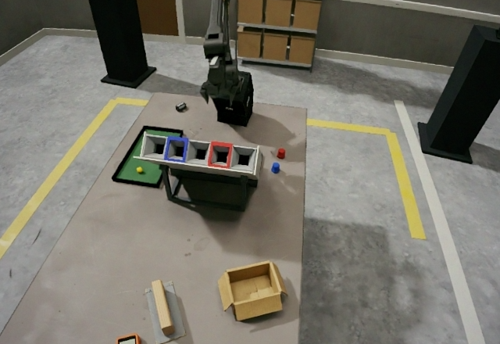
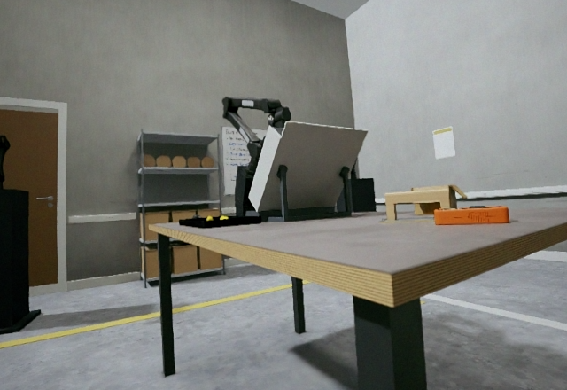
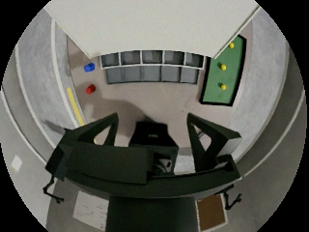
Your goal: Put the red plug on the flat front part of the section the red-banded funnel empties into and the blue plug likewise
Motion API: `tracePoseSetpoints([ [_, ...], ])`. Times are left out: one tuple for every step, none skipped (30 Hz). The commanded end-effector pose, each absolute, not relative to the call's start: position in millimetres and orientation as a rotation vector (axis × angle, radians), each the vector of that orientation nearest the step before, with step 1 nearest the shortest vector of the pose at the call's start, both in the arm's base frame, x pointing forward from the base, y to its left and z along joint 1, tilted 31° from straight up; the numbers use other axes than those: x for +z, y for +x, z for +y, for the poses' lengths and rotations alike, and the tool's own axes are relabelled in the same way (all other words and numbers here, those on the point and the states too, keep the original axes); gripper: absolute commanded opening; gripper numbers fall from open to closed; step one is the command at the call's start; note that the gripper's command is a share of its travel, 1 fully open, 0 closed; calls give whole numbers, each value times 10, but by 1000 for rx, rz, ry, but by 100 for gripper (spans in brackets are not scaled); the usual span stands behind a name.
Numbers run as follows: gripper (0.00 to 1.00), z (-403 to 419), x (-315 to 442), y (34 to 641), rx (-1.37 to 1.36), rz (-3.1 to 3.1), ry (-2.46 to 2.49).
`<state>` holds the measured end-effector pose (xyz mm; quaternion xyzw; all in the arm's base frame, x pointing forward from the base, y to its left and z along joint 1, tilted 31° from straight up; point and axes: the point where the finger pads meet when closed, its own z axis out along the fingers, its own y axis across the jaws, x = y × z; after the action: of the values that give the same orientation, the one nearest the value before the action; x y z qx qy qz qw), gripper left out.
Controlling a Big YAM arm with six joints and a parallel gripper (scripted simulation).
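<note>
My gripper is open and empty, above the table behind the funnel rack. The red plug and the blue plug stand apart on the table beside the rack, at the left in the wrist view. The red-banded funnel is fourth from the left in the top view; the blue-banded funnel is second. The sloped pale cover hides the pipes. Five grey sections show below it, with no plug on them. Three yellow marbles lie in the green tray.
The rack's dark support frame stands on the table. A small black cylinder lies near the arm's base. Farther off are an open cardboard box, a wooden block on a grey plate and an orange device.
</note>
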<state>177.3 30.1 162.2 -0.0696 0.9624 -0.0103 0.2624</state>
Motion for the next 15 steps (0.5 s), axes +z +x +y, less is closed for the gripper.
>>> tracePoseSetpoints([
  [100,327,1681,1814,-21,2590,-187],
  [100,327,1681,1814,-21,2590,-187],
  [100,334,1720,1825,-18,2580,-186],
  [100,342,1777,1841,-13,2566,-186],
  [100,348,1854,1860,-8,2548,-183],
  [100,353,1951,1879,-2,2526,-178],
  [100,354,1977,1881,0,2517,-176],
  [100,354,2003,1882,3,2507,-174],
  [100,356,2025,1886,4,2500,-173],
  [100,359,2049,1891,5,2492,-172],
  [100,361,2077,1898,6,2484,-172],
  [100,364,2108,1905,7,2475,-171],
  [100,368,2140,1914,8,2466,-171],
  [100,372,2173,1926,8,2457,-171],
  [100,377,2214,1937,10,2445,-171],
])
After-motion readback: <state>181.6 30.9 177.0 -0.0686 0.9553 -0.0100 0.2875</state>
